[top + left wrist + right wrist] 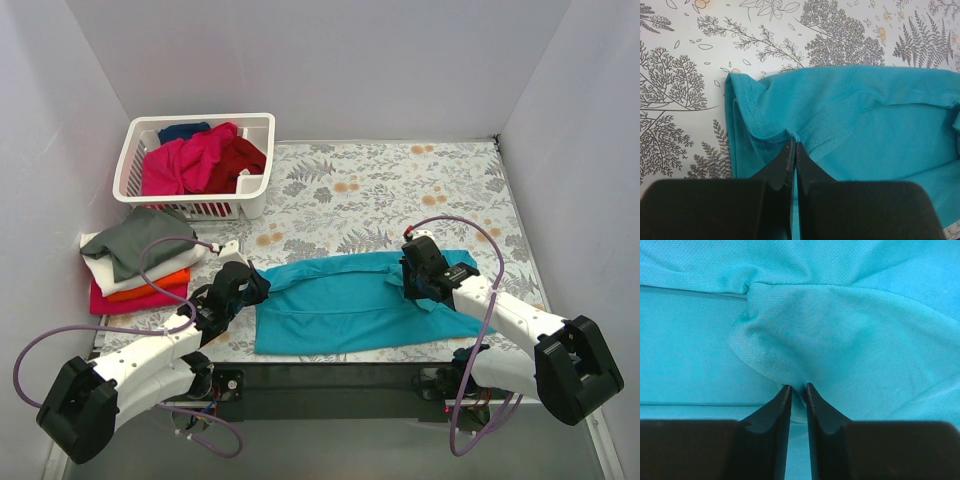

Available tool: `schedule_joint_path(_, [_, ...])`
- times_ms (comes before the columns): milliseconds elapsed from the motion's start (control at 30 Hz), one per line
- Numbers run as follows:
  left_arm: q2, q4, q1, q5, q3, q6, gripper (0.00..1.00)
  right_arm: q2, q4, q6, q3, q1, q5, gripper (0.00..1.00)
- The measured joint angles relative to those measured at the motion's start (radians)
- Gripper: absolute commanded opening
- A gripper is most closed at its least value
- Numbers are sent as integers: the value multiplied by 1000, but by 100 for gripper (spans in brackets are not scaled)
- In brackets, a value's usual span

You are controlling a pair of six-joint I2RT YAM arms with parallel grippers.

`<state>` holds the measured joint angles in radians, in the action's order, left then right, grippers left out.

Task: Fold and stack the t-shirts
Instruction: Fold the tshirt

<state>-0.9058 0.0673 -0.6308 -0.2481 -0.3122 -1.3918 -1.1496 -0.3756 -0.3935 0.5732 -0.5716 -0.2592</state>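
1. Top view: the teal t-shirt (340, 300) lies on the near middle of the table (400, 190), its long axis running left to right. My left gripper (250, 287) sits at the shirt's left end and my right gripper (418, 272) over its right half, so each arm has its own half. The folded stack (135, 262) is on the left, nearer the left arm. The basket (215, 209) at far left holds more shirts.
2. Left wrist: the left gripper (793, 147) is clenched on a pinch of stitched hem. The cloth spreads away to the far side and the right. Here I see the edge doubled over, which the top view hides.
3. Right wrist: the right gripper (798, 389) is nipped tight on a raised fold of the teal t-shirt (850, 330). Teal fills this view, so only the top view tells me where along the shirt I am holding.
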Motion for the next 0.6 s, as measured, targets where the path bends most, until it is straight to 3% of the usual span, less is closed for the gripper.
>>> schedule_joint_path(100, [0,0,0,3,0,0,0,0,1,3,0,0,0,1])
schedule_joint_path(333, [0,0,0,8,4,0,0,19,-16,22,1,0,0,1])
schedule_joint_path(600, [18,17,0,29,4,-1,0,108,-165,58,95,0,-4,1])
